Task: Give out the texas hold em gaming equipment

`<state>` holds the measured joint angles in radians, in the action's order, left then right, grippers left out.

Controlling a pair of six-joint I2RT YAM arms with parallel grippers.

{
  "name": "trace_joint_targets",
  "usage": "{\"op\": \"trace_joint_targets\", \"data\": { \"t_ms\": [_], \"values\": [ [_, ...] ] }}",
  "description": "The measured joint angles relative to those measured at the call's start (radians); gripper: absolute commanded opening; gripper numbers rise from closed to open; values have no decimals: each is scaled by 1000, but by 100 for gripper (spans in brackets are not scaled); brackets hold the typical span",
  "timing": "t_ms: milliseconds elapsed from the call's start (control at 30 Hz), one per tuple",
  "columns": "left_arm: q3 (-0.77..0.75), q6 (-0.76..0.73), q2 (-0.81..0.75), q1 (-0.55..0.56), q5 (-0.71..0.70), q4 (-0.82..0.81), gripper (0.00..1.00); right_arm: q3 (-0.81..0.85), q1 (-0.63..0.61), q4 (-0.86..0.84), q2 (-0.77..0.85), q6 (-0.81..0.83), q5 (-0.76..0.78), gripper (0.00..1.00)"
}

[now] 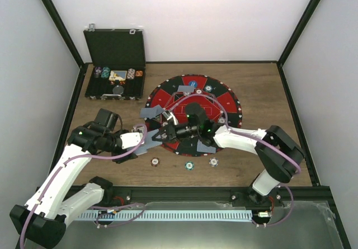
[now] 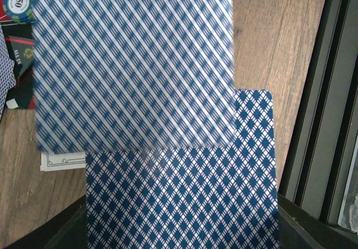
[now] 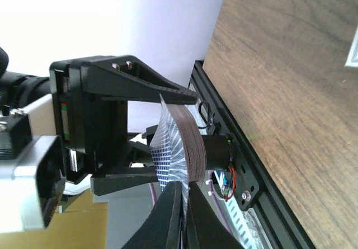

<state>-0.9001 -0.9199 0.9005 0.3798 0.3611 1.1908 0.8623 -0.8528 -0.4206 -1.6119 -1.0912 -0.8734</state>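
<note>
left gripper (image 3: pixel 179 137): clamped across the deck (image 3: pixel 190 142), holding it above the table (image 1: pixel 251 81), just off the near-left edge of the mat (image 1: pixel 226 100).
right gripper (image 3: pixel 182 210): fingers pressed together, pinching the edge of the top card (image 2: pixel 134 64); the card sits offset from the rest of the deck.
other gear: three chips (image 1: pixel 189 165) lie in a row on the wood near the mat; dealt cards (image 1: pixel 151 112) lie on and around the mat; more chips sit in the open case (image 1: pixel 114 47) at the far left.
step, as judged: one card is being drawn off the deck for dealing.
risk, double pull: the deck fans at the pinched end, so a second card could cling to the first and slide out with it.
risk, slip: the pinch looks to be on the card's edge only, so a quick sideways pull could let the card go over bare wood.
risk, deck spill: a pull against the left clamp could lever the fanned cards loose.
risk, contact: the two grippers are nearly touching, so any turn of the wrist could knock them together.
edges: the rail (image 1: pixel 184 194) runs along the near side, close behind the chips; walls close the left, right and far sides.
open room: bare wood right of the mat and between the mat and the case; the mat's far segments look mostly free.
</note>
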Motion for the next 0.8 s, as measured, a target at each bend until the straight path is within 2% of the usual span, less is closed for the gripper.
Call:
{"op": "trace_joint_targets", "data": {
  "t_ms": [200,300,400,567,800],
  "values": [
    [0,0,0,0,2,0,7,-3,100,82,68,37,-2,1],
    [0,0,0,0,3,-1,7,10,200,145,77,79,-16,1],
    [-1,0,1,0,3,-1,7,92,316,243,27,150,-25,1],
    [-9,1,7,0,3,-3,7,387,470,412,-211,288,0,1],
    [-11,1,14,0,-1,-6,7,798,555,620,-592,402,80,1]
  ]
}}
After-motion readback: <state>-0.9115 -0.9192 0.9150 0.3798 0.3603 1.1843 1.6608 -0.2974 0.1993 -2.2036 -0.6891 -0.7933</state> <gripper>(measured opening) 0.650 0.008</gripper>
